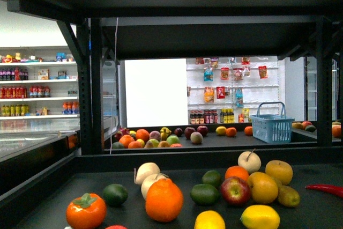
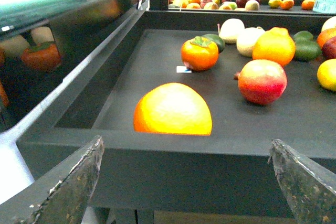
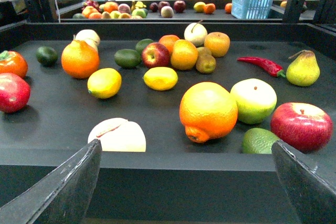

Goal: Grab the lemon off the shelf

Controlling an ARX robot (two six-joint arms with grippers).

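Two bright yellow oval lemons (image 1: 260, 217) (image 1: 209, 220) lie near the front of the black shelf tray (image 1: 48, 189). In the right wrist view they lie side by side mid-tray, one lemon (image 3: 160, 78) and the other (image 3: 104, 83). One lemon (image 2: 327, 74) shows at the edge of the left wrist view. My right gripper (image 3: 184, 182) is open and empty, just outside the tray's front rim (image 3: 184, 160). My left gripper (image 2: 186, 182) is open and empty, outside the front rim (image 2: 184, 148) near the tray's left end. Neither arm shows in the front view.
Between my right gripper and the lemons lie a pale cream fruit (image 3: 117, 136) and a big orange (image 3: 208, 111). An orange-yellow fruit (image 2: 172, 109) sits right behind the rim at my left gripper. A red chili (image 1: 326, 189) and blue basket (image 1: 272, 123) are further right.
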